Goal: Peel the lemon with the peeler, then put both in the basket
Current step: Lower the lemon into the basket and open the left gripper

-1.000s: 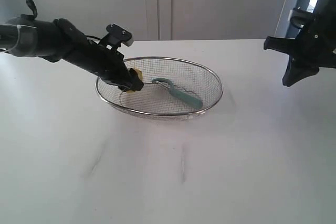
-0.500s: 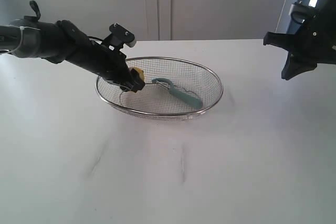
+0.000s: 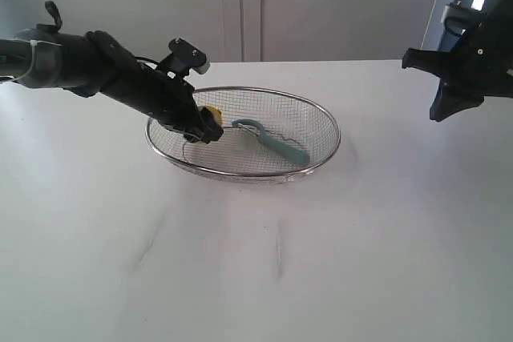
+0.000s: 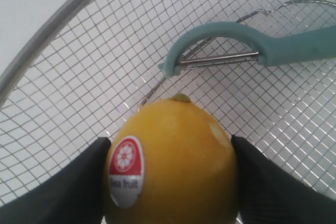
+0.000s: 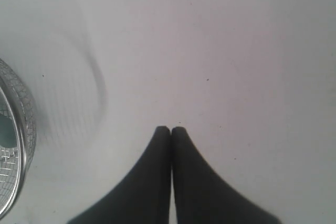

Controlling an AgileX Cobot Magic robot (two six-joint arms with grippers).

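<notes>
Round, perhaps waxy lemon (image 4: 173, 161); wire-mesh basket (image 4: 48, 31)

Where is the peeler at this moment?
In the exterior view the peeler lies inside the basket, near its middle, just right of the lemon, blade end toward the lemon.

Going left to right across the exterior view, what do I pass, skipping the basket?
left arm → lemon → peeler → right gripper
</notes>
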